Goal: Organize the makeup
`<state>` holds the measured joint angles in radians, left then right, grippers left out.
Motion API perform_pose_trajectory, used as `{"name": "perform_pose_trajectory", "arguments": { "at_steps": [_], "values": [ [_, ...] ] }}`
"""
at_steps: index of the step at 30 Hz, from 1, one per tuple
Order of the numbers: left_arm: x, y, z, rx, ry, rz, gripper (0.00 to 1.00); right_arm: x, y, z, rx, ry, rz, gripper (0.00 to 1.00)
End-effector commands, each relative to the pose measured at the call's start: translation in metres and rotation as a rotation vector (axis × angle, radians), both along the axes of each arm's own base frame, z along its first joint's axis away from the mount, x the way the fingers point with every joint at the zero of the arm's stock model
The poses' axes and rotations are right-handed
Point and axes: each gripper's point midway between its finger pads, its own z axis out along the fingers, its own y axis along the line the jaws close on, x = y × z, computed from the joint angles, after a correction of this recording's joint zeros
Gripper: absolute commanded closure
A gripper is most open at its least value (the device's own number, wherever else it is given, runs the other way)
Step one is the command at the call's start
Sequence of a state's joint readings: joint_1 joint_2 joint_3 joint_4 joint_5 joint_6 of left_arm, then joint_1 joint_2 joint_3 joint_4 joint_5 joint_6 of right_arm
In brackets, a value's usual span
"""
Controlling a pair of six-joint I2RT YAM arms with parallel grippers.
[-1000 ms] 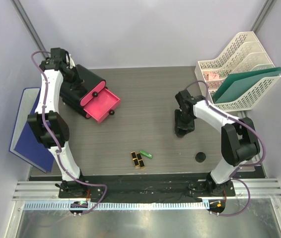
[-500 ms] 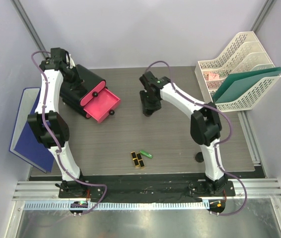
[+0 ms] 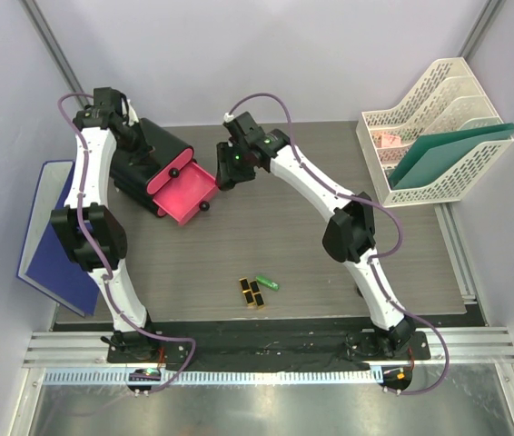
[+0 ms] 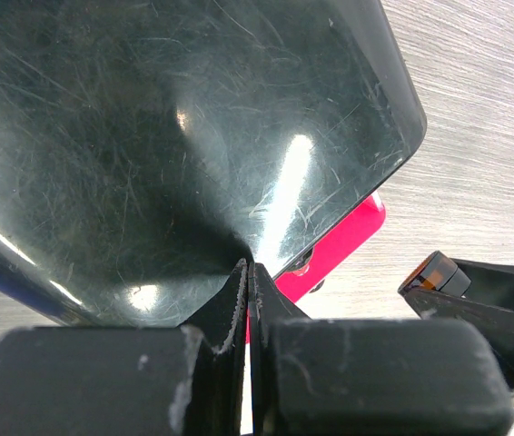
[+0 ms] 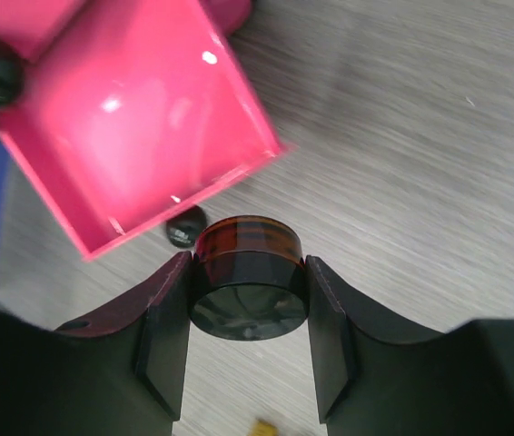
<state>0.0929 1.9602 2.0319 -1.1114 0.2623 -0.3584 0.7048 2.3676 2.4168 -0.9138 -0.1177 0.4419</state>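
Right pincer [image 5: 249, 272] is clamped on a round black compact [image 5: 249, 304] with a translucent amber rim, one dark pad against each side. It hangs above the dark wood-grain tabletop [image 3: 311, 236], just beside the front right corner of the open glossy pink plastic drawer [image 5: 139, 118]. That drawer is pulled out of a shiny black box [image 3: 153, 150] at the far left of the table; its pink floor catches the light, and a small round black knob [image 5: 184, 228] sits below its front lip. Left pincer [image 4: 248, 282] is closed, its two fingers pressed together with only a hairline between them, their tips at the scratched black top of the box; whether they touch it cannot be told. Near the front edge of the table, well apart from the box, lie black-and-gold lipsticks [image 3: 252, 292] packed side by side, with a small green tube [image 3: 267, 282] just beside them on the right. At the far right corner stands a cream perforated plastic file rack [image 3: 420, 109] holding a teal folder [image 3: 448, 154] and something pink in a front slot. A dark blue board [image 3: 46, 227] lies off the table's left edge. Pale lilac walls close in the space, and a ribbed metal rail [image 3: 484, 350] runs along the near side where the arm bases are bolted.
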Motion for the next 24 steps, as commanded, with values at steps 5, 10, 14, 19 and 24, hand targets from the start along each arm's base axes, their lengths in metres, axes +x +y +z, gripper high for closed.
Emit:
{"name": "perform_pose_trajectory", "arguments": {
  "at_steps": [5,10,14,19,24],
  "values": [
    [-0.020,0.002,-0.024,0.031,0.115,-0.010,1.00,0.009,0.068,0.067,0.320,-0.116,0.045,0.99],
    [-0.022,0.001,-0.025,0.031,0.118,-0.012,1.00,0.013,0.089,0.068,0.398,-0.106,0.034,0.99],
    [-0.024,0.000,-0.027,0.028,0.122,-0.013,1.00,0.015,0.098,0.059,0.405,-0.100,0.024,0.99],
    [-0.026,0.001,-0.026,0.030,0.122,-0.014,1.00,0.014,0.098,0.041,0.380,-0.070,-0.003,0.99],
    [-0.026,0.001,-0.025,0.034,0.119,-0.014,1.00,0.015,0.096,0.030,0.357,-0.054,-0.028,0.85]
  ]
}}
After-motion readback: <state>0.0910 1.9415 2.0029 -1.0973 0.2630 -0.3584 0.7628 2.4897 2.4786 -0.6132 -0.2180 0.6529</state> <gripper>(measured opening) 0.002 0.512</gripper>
